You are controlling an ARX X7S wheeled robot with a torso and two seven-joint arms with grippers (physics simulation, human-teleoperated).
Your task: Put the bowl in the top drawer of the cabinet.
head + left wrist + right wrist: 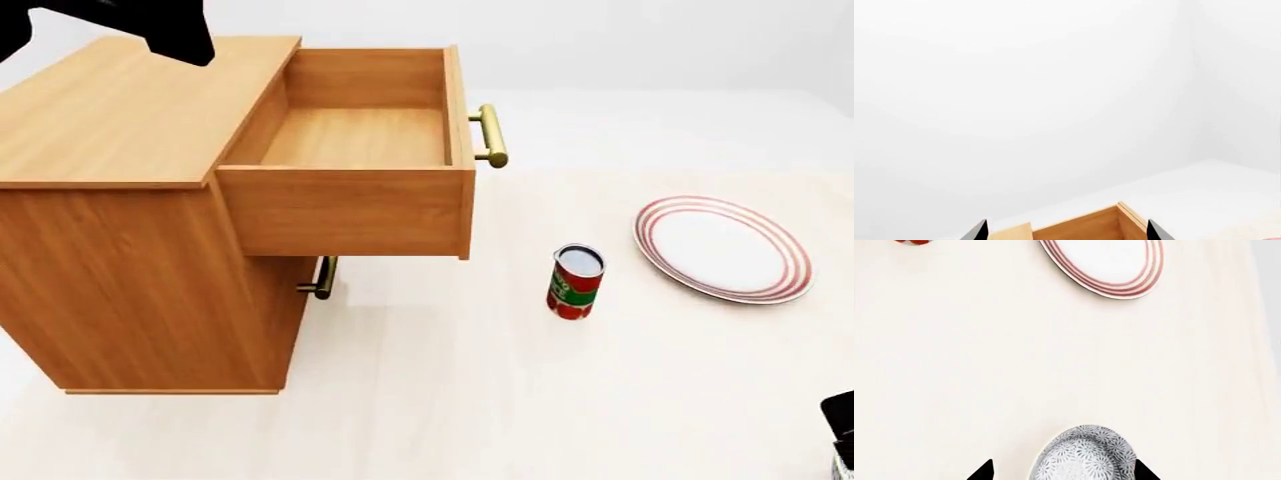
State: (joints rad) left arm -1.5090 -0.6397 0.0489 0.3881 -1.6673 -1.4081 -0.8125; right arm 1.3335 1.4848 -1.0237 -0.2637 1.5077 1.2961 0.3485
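Note:
The speckled blue-grey bowl (1083,456) shows only in the right wrist view, on the pale table between the fingertips of my right gripper (1064,472). That gripper is open: one tip stands close to the bowl's side and the other is apart from it. In the head view the gripper (841,428) is only a dark sliver at the bottom right edge. The wooden cabinet (120,230) stands at the left, its top drawer (350,135) pulled out and empty. My left gripper (1066,232) is open above the cabinet and holds nothing; a corner of the drawer (1094,222) lies below it.
A red can (575,282) stands on the table to the right of the cabinet. The red-ringed white plate (723,247) lies further right. The drawer's brass handle (490,135) sticks out toward the can, and the lower drawer's handle (320,278) sits beneath the open drawer.

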